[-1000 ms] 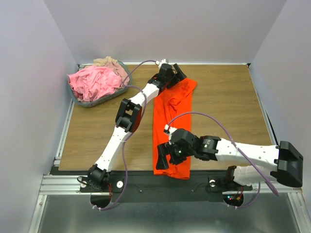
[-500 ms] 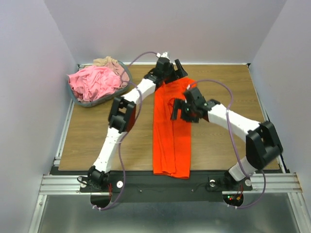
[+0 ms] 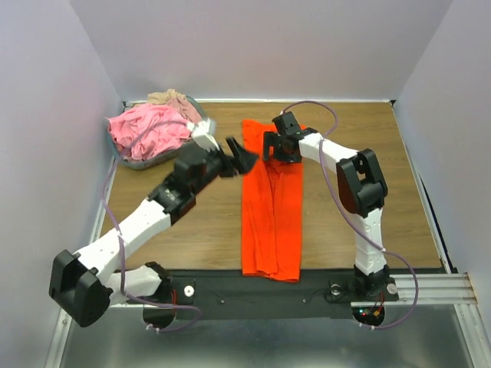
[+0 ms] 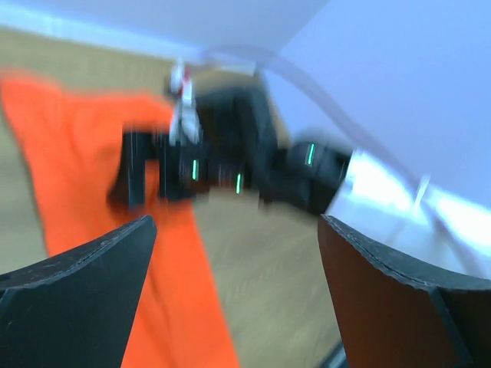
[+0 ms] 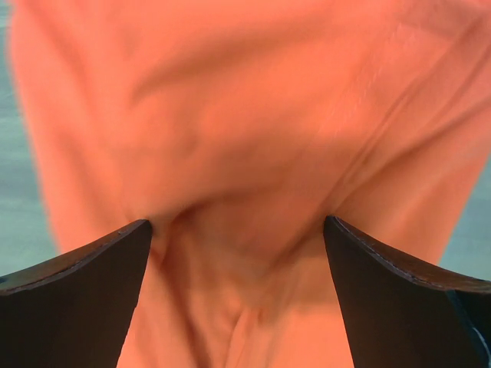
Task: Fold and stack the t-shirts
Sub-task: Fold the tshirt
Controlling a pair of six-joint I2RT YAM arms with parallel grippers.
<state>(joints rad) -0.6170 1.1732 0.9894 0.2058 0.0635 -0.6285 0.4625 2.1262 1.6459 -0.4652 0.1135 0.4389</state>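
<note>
Top external, orange t-shirt strip, lengthwise near-to-far

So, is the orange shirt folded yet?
Partly: the orange shirt lies as a long narrow strip, sides folded in lengthwise, not yet folded across.

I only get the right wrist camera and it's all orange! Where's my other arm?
Observer: The left gripper hangs open beside the orange-red t-shirt's left edge, near its far end.
Operator: Any more shirts?
Observer: Yes, a pink t-shirt and a beige t-shirt, bunched in the grey basket at the table's far left corner.
Operator: Is mine folded?
Observer: It lies as a long narrow strip, reaching the table's near edge.
</note>
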